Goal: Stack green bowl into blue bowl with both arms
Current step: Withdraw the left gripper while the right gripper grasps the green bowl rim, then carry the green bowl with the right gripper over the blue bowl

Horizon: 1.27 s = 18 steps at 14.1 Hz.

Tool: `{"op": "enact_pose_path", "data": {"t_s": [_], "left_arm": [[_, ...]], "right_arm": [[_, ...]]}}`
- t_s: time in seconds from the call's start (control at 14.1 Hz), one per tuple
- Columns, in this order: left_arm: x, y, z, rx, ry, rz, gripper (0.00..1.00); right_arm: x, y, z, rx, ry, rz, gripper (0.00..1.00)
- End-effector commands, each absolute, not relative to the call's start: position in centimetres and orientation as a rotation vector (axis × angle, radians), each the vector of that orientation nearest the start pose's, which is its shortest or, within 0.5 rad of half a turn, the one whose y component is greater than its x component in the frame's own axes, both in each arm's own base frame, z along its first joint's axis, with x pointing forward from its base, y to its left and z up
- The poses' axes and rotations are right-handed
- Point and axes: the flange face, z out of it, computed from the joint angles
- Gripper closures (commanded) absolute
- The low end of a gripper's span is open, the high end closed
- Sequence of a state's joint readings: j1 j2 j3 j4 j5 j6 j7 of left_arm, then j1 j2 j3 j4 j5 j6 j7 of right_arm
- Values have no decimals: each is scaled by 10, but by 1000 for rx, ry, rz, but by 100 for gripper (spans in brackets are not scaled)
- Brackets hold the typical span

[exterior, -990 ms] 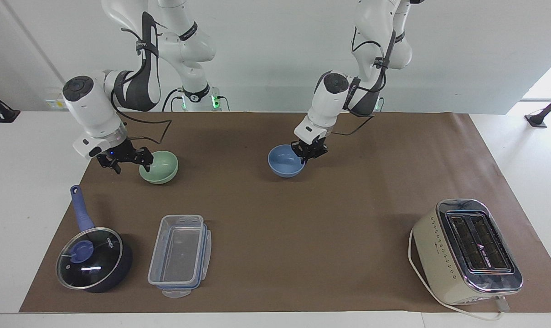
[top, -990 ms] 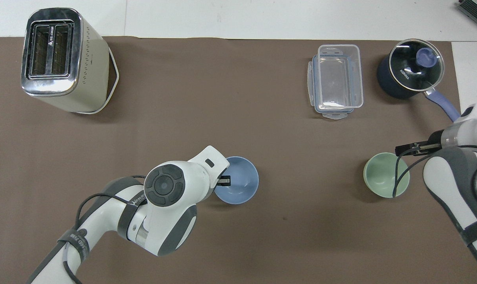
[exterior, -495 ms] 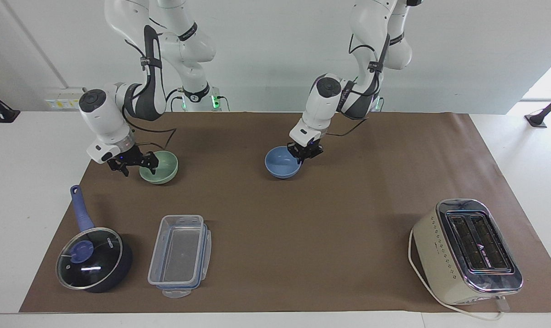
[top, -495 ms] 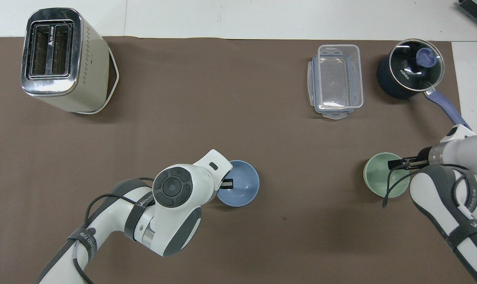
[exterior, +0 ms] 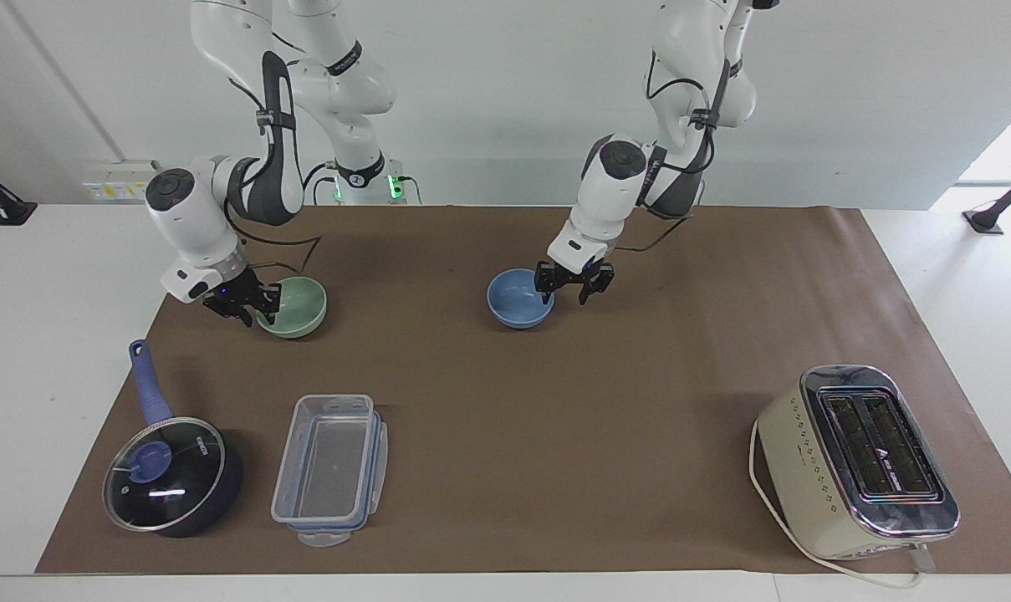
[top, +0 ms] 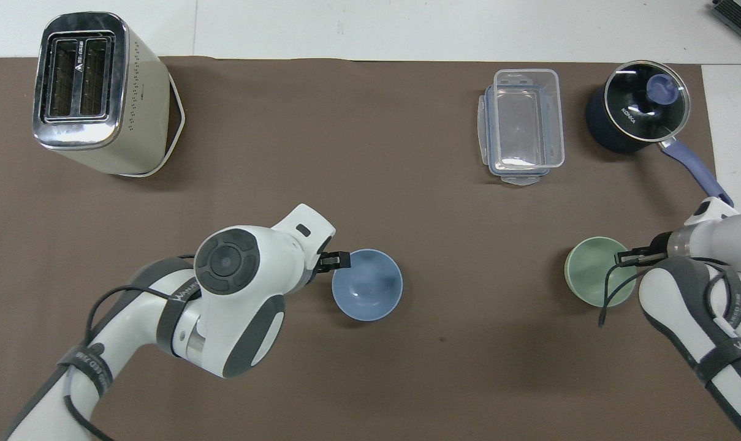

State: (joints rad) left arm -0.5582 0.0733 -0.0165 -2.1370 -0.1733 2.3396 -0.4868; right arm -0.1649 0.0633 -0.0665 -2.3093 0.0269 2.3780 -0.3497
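The green bowl stands on the brown mat toward the right arm's end, also in the overhead view. My right gripper is down at its rim, one finger inside and one outside, closing on the rim. The blue bowl stands on the mat near the middle. My left gripper is open just beside the blue bowl's rim, on the side toward the left arm's end, and holds nothing.
A cream toaster stands far from the robots at the left arm's end. A clear plastic container and a dark blue lidded saucepan stand far from the robots at the right arm's end.
My left gripper has let go of the blue bowl's rim and opened. My right gripper came down over the green bowl's rim and its fingers narrowed on it.
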Motion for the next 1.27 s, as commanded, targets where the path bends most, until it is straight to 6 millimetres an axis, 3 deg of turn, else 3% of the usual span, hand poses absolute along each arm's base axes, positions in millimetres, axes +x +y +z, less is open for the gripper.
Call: {"op": "enact_pose_path", "data": {"t_s": [0.0, 0.14, 0.28, 0.49, 0.64, 0.78, 0.99, 1.2], "left_arm": [[486, -247, 444, -3327, 50, -134, 0], [499, -204, 484, -3271, 165, -126, 0], [522, -155, 544, -3215, 222, -124, 0], [535, -94, 604, -3197, 303, -133, 0], [536, -70, 640, -3194, 270, -157, 0], [538, -45, 655, -3193, 258, -141, 0], [543, -44, 670, -3196, 272, -68, 0], [544, -42, 674, -3174, 275, -26, 0]], "right_arm": [[514, -116, 332, -3098, -178, -34, 100], [523, -116, 355, -3085, -193, 7, 100], [532, -108, 389, -3085, -226, -35, 100], [548, -71, 428, -3027, -264, -111, 100], [557, -48, 451, -2978, -236, -137, 100], [563, -14, 466, -2966, -164, -123, 100], [563, 65, 470, -2960, -47, -112, 100], [550, 149, 471, -2961, 30, -97, 100]]}}
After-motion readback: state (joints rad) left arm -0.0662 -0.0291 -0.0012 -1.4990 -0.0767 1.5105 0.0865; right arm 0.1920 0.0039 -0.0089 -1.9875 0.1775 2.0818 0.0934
